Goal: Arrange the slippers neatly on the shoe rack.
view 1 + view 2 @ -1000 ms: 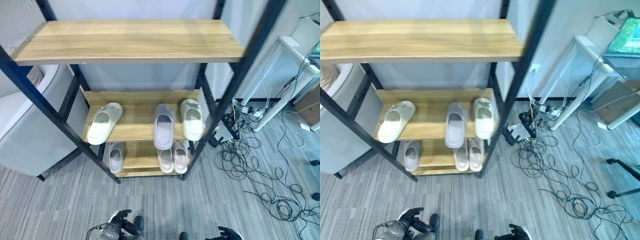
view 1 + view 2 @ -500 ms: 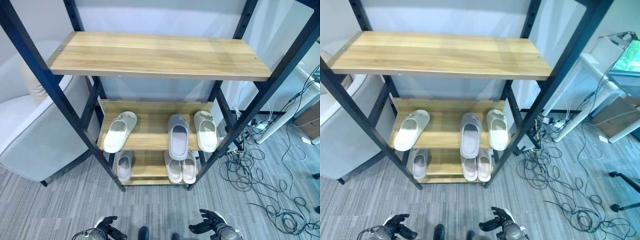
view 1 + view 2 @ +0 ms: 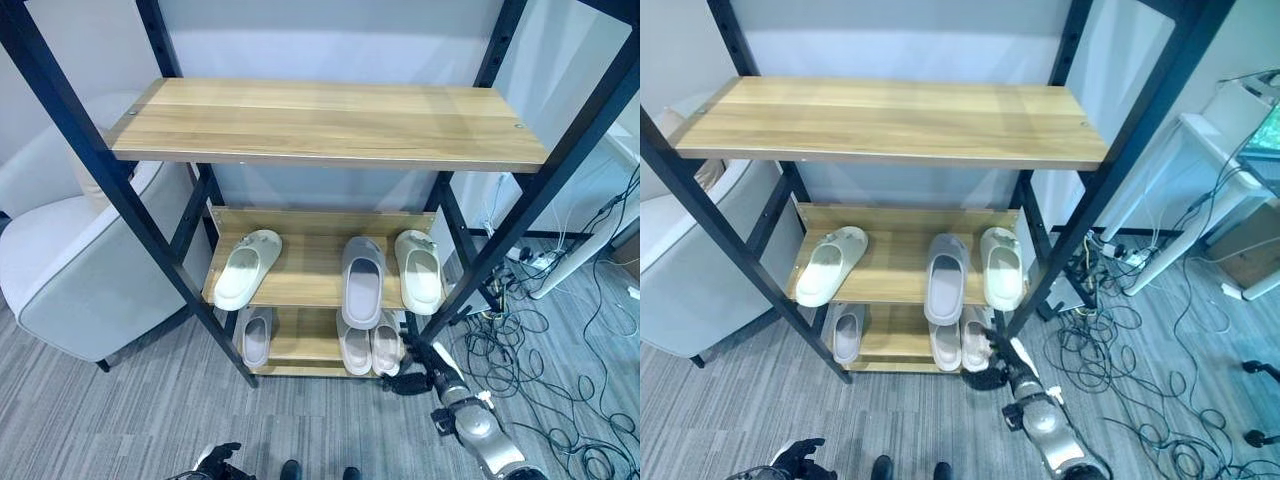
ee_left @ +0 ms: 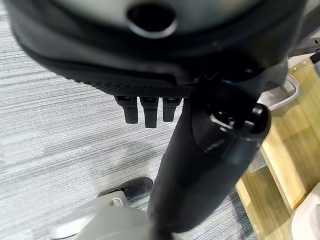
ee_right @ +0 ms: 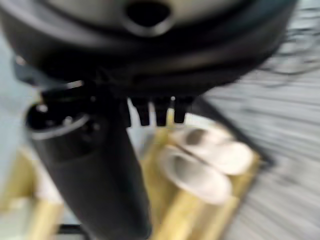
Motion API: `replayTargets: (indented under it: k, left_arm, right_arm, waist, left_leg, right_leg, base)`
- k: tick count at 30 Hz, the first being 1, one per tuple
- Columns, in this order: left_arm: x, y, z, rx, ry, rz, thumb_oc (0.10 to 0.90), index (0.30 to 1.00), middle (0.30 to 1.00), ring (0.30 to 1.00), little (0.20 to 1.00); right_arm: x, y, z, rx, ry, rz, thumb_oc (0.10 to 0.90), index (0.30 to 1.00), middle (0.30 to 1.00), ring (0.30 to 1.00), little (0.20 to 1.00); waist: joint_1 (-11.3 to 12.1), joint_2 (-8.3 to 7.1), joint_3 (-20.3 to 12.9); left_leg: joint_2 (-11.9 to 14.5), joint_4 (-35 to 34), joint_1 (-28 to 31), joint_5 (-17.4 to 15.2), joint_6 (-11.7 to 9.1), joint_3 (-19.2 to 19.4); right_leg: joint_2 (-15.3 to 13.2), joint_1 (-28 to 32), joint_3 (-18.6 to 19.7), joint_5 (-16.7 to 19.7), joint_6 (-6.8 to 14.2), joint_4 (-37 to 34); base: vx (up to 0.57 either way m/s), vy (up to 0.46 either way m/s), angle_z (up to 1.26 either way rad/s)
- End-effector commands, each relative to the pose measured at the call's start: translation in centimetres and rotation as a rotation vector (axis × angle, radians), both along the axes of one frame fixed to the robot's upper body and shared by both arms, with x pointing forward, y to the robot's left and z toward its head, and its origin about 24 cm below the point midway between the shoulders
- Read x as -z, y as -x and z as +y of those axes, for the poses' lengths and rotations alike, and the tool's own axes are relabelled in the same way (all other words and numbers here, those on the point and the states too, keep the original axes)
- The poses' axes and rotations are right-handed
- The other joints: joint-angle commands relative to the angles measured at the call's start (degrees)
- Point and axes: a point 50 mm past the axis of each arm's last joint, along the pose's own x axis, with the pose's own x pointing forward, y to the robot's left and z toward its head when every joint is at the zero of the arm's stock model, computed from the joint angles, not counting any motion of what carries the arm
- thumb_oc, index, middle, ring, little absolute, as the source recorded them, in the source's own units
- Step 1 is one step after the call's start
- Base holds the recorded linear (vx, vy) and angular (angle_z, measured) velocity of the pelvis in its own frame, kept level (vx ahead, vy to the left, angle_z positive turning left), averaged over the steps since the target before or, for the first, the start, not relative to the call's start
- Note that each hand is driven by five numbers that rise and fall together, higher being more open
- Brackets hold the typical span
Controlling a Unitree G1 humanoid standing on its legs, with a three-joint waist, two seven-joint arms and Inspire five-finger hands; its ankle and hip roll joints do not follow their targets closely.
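**Right hand low by the bottom-shelf slippers**

Left hand (image 3: 218, 460) hangs low, fingers relaxed, holding nothing. On the shoe rack (image 3: 330, 125), middle shelf: cream slipper (image 3: 246, 269), grey slipper (image 3: 362, 281), cream slipper (image 3: 419, 271). Bottom shelf: grey slipper (image 3: 256, 336) and pale pair (image 3: 369, 345). Right hand (image 3: 418, 378), fingers loosely spread, sits just beside that pair.

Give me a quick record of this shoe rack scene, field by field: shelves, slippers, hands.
top shelf: bare wood
middle shelf: white slipper angled at left; grey slipper and white slipper side by side at right
bottom shelf: single slipper left; pair right
right hand: open, near the pair
left hand: low, fingers straight
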Motion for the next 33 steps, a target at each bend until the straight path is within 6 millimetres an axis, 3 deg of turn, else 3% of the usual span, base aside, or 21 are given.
replayTargets:
  k: [1, 3, 4, 11, 20, 33]
  left_arm:
    - [0.3, -0.2, -1.2, 0.037, 0.005, 0.015, 0.800, 0.900, 0.900, 0.900, 0.900]
    - [0.3, -0.1, -1.2, 0.034, 0.006, 0.018, 0.800, 0.900, 0.900, 0.900, 0.900]
    - [0.4, 0.2, -1.3, 0.034, 0.009, 0.024, 0.800, 0.900, 0.900, 0.900, 0.900]
    - [0.7, 0.8, -1.9, 0.053, 0.018, 0.036, 0.800, 0.900, 0.900, 0.900, 0.900]
    - [0.8, 1.1, -2.5, 0.065, 0.029, 0.039, 0.800, 0.900, 0.900, 0.900, 0.900]
    - [0.9, 2.1, -2.3, 0.072, 0.017, 0.056, 0.800, 0.900, 0.900, 0.900, 0.900]
  right_arm:
    - [-4.6, -0.9, -0.3, -0.030, -0.009, -0.245, 0.800, 0.900, 0.900, 0.900, 0.900]
    - [-5.4, -0.8, -0.4, -0.034, -0.013, -0.277, 0.800, 0.900, 0.900, 0.900, 0.900]
    - [-6.8, -0.7, -0.3, -0.042, -0.032, -0.342, 0.800, 0.900, 0.900, 0.900, 0.900]
    - [-9.3, -0.6, -0.1, -0.039, -0.022, -0.471, 0.800, 0.900, 0.900, 0.900, 0.900]
    - [-10.8, -0.7, -0.2, -0.008, -0.016, -0.554, 0.800, 0.900, 0.900, 0.900, 0.900]
    - [-13.8, -4.5, -0.7, 0.070, 0.124, -0.715, 0.800, 0.900, 0.900, 0.900, 0.900]
  waist:
    - [0.52, -0.95, -1.38]
    - [0.45, -0.97, -1.42]
    - [0.24, -0.90, -1.53]
    - [0.09, -0.72, -1.88]
    - [0.31, -0.64, -2.14]
    - [3.20, -1.16, -2.05]
  left_leg:
    - [-2.84, 0.37, -0.39, -6.90, 0.66, 0.57]
    - [-2.84, 0.37, -0.34, -6.97, 0.68, 0.66]
    - [-2.89, 0.37, -0.20, -7.17, 0.75, 0.75]
    - [-2.86, 0.37, -0.06, -7.50, 0.89, 1.16]
    - [-2.78, 0.37, 0.21, -7.87, 0.92, 1.08]
    - [-2.76, 0.37, 0.17, -7.81, 0.84, -0.01]
  right_leg:
    - [-2.33, -1.16, -0.21, -4.80, 5.15, 2.38]
    - [-2.40, -1.21, -0.11, -4.79, 5.22, 2.40]
    - [-2.57, -1.25, 0.12, -4.69, 5.33, 2.36]
    - [-2.84, -1.33, 0.46, -4.41, 5.55, 1.98]
    - [-3.03, -0.89, 0.26, -4.16, 5.61, 1.23]
    - [-3.09, -0.30, -1.28, -4.34, 5.55, 0.55]
  base:
    - [0.02, 0.031, -0.02]
    - [0.02, 0.032, -0.03]
    - [0.01, 0.024, -0.04]
    - [0.02, 0.022, -0.05]
    - [0.00, 0.003, -0.02]
    - [0.01, 0.001, 0.03]
